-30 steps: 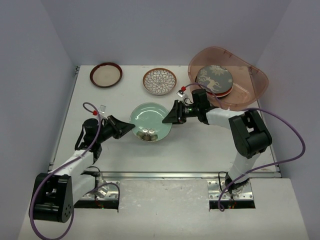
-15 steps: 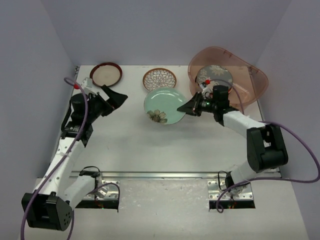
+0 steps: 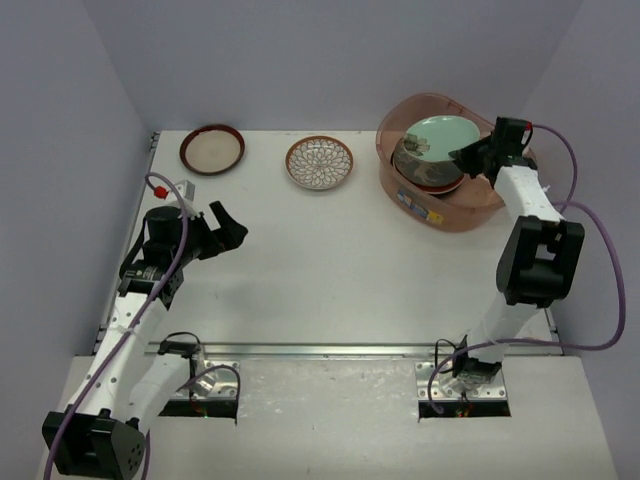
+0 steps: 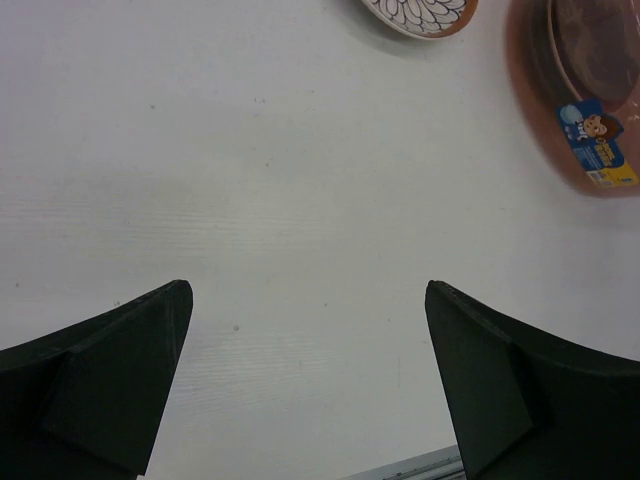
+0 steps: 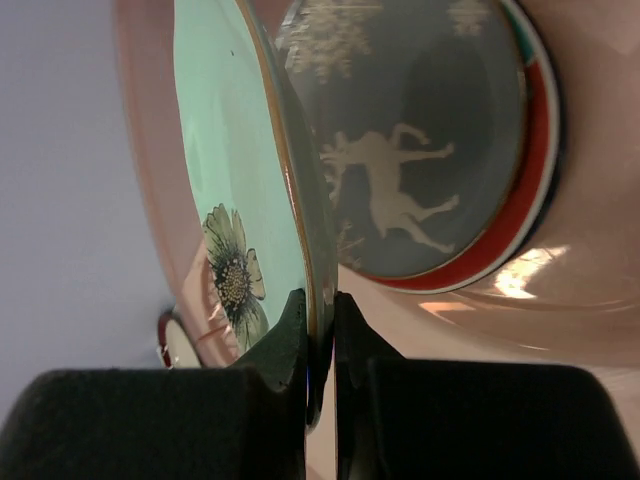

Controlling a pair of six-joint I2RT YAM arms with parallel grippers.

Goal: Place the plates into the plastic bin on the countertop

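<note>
My right gripper [image 3: 468, 156] [image 5: 320, 312] is shut on the rim of a mint green plate [image 3: 440, 134] [image 5: 228, 150] with a daisy on it. It holds the plate tilted on edge over the pinkish plastic bin [image 3: 428, 208] [image 5: 585, 300] at the back right of the countertop [image 3: 330, 270]. Below it in the bin lies a grey deer plate [image 3: 422, 166] [image 5: 410, 150] on top of a red-rimmed plate [image 5: 522, 205]. My left gripper [image 3: 230, 225] [image 4: 310, 300] stands open and empty over the left of the countertop.
A brown lattice plate [image 3: 319, 162] [image 4: 420, 10] and a dark-rimmed cream plate [image 3: 212, 149] lie along the back of the table. The bin's label [image 4: 597, 140] faces the left arm. A metal rail [image 3: 320, 350] runs along the front edge.
The right arm has carried the mint green plate from the table's middle to above the bin. The left gripper let go of it, opened wide and drew back to the left.
</note>
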